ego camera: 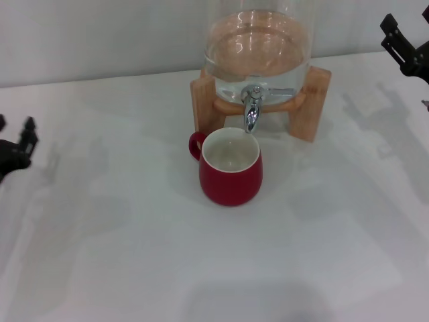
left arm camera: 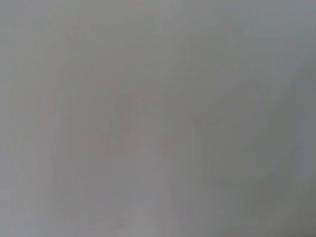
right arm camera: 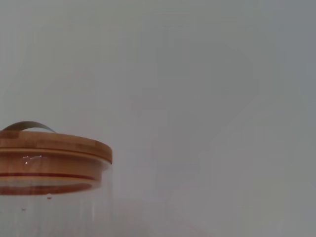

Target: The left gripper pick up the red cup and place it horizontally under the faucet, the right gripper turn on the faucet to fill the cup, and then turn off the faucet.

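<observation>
The red cup (ego camera: 230, 168) stands upright on the white table, its white inside facing up and its small handle toward the back left. Its rim sits just below the spout of the chrome faucet (ego camera: 251, 109). My left gripper (ego camera: 15, 126) is at the far left edge of the head view, well away from the cup, open and empty. In the top right corner, beside the dispenser and above table level, my right gripper (ego camera: 387, 32) is open and holds nothing. The left wrist view shows only a blank grey surface.
The faucet is mounted on a clear glass dispenser (ego camera: 258, 47) holding water, in a wooden stand (ego camera: 315, 100) at the back centre. Its wooden lid (right arm camera: 49, 148) with a metal handle shows in the right wrist view. The white table (ego camera: 214, 268) stretches toward me.
</observation>
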Robot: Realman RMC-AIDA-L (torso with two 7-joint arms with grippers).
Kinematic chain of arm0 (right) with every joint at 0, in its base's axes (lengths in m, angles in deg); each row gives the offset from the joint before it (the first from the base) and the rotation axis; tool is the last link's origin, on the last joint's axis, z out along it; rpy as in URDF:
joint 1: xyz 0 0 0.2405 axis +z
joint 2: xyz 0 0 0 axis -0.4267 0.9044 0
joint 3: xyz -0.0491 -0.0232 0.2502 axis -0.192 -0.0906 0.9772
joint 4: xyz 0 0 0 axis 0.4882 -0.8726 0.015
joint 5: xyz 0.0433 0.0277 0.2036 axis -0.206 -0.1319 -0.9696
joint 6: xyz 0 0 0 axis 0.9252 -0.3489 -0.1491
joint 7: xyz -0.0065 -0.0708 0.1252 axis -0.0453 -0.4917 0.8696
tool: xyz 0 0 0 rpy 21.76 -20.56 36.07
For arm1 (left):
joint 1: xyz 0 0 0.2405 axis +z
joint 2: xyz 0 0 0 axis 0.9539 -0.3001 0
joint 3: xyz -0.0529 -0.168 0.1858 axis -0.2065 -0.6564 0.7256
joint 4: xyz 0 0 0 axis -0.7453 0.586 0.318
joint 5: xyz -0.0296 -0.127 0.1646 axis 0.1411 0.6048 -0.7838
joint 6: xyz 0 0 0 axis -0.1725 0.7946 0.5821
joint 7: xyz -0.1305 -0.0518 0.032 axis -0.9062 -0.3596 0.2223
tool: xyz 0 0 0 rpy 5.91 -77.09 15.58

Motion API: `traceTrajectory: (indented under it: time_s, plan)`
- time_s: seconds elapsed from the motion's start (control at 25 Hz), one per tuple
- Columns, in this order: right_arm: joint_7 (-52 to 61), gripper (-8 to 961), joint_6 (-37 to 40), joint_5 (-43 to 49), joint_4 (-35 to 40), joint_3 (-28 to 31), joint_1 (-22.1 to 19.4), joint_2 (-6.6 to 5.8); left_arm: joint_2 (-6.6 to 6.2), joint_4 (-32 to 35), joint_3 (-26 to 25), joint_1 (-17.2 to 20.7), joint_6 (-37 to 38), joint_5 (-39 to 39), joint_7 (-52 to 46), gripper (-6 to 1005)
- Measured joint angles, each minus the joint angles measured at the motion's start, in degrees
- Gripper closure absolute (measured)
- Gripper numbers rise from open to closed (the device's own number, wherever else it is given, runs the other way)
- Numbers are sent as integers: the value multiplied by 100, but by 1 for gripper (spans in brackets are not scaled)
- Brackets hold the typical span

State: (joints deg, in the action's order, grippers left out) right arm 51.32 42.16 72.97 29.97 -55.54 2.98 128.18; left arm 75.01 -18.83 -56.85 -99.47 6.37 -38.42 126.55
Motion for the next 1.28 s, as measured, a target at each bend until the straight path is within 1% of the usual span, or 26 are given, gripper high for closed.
traceTrajectory:
  time_s: [0.16,0.24,0.52,0.68,0.76,1.0,1.16,1.28]
  plan:
    - [1,111,9,0,-2,-16,-21,0,22,1,-529,192,-599,2,3,474]
    - [2,111,30,0,-3,-11,-43,0,30,1,-687,281,-851,6,3,472]
    - [4,111,48,0,-18,11,-62,1,51,-15,-1071,487,-1375,63,4,467]
    - [7,112,51,0,-25,15,-64,11,53,-6,-1193,559,-1444,88,4,464]
    - [16,112,62,0,-28,6,-64,16,52,-3,-1241,621,-1441,91,4,261]
    - [86,111,337,49,-36,-43,-133,13,47,10,-1423,883,-1426,94,4,123]
    - [251,111,583,61,-37,-134,-294,11,58,21,-1459,1083,-1458,107,4,123]
    - [269,111,726,63,-45,-317,-379,4,69,38,-1461,1194,-1504,187,4,123]
